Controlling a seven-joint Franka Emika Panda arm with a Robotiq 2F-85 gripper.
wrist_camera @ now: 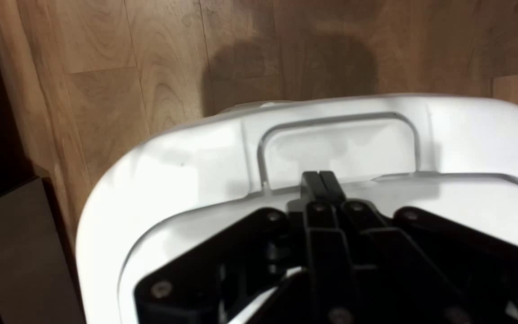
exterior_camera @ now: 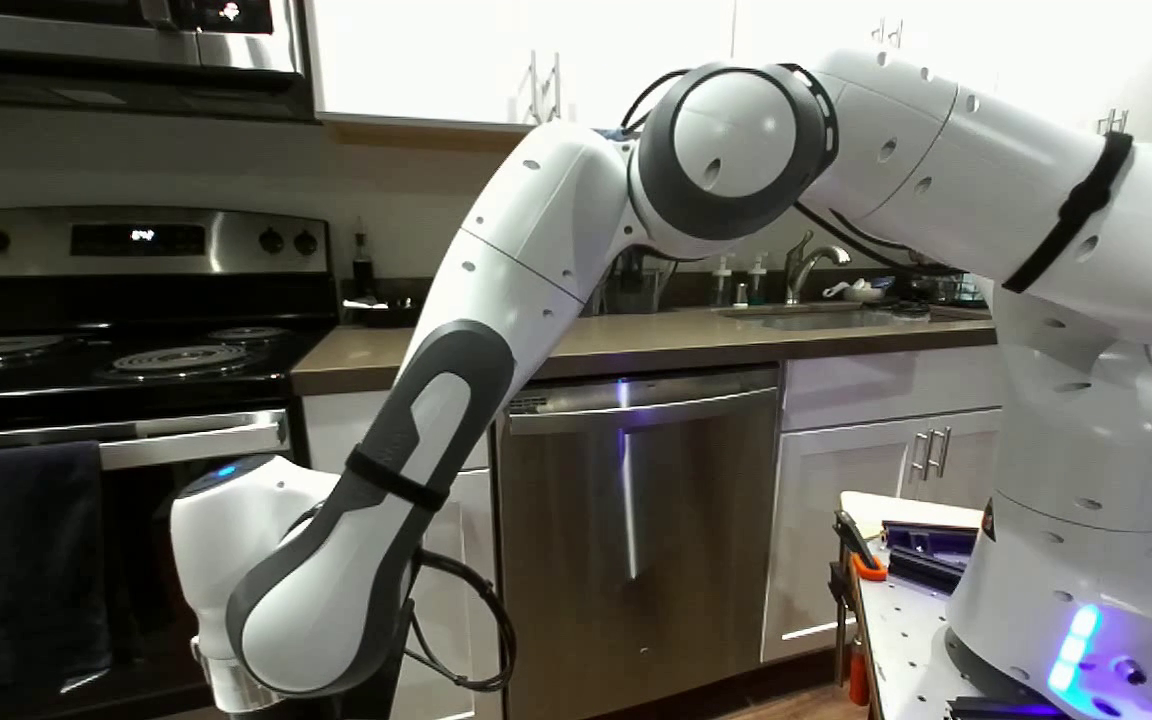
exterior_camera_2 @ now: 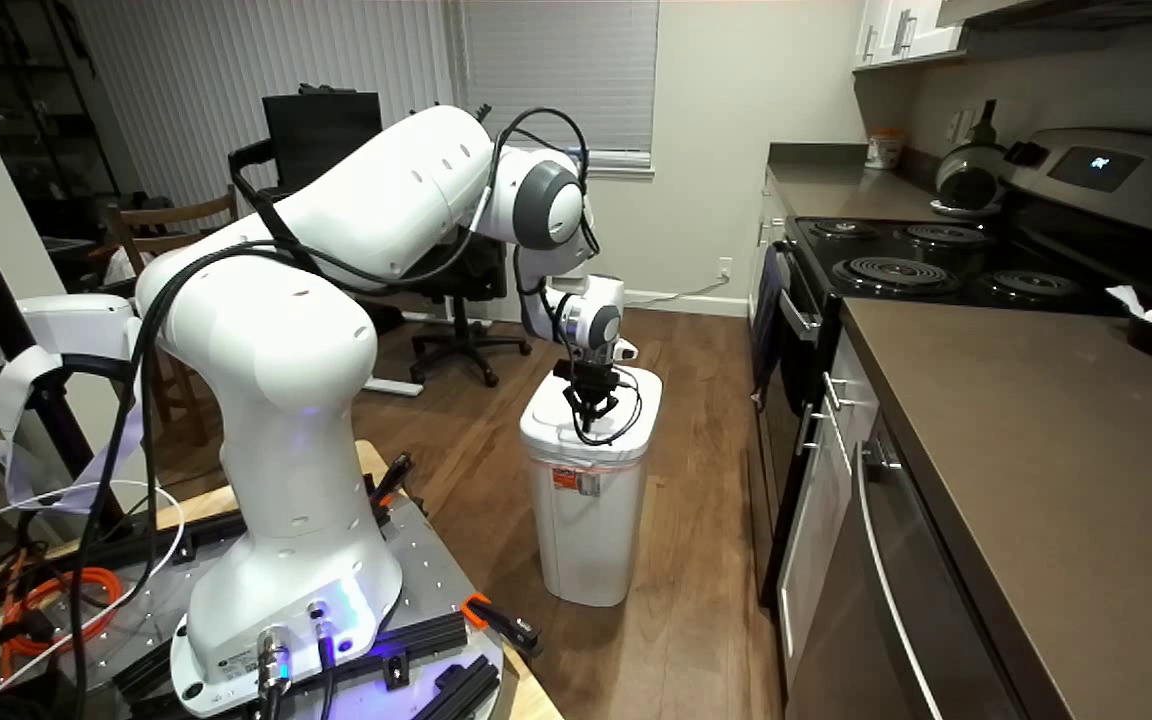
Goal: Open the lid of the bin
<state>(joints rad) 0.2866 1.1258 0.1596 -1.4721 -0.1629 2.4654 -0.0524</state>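
Orange label (exterior_camera_2: 567,479) on the white bin (exterior_camera_2: 586,545), lit digits (exterior_camera: 142,235) on the stove panel (exterior_camera: 236,240), none legible

Smooth plastic lid (wrist_camera: 344,153), glossy arm (exterior_camera: 536,230), wood-grained floor (exterior_camera_2: 696,480), shiny metal dishwasher (exterior_camera: 646,530), cloth towel (exterior_camera: 21,560)

i see the white bin (exterior_camera_2: 588,540) upright on the wooden floor (exterior_camera_2: 696,560), tall and round-cornered, an orange label (exterior_camera_2: 567,479) near its top. its white lid (exterior_camera_2: 549,411) lies closed on top; my wrist view shows a rounded panel (wrist_camera: 340,148) near one edge.

Bin lid (wrist_camera: 236,217) cropped in wrist view, label (exterior_camera_2: 574,481) illegible
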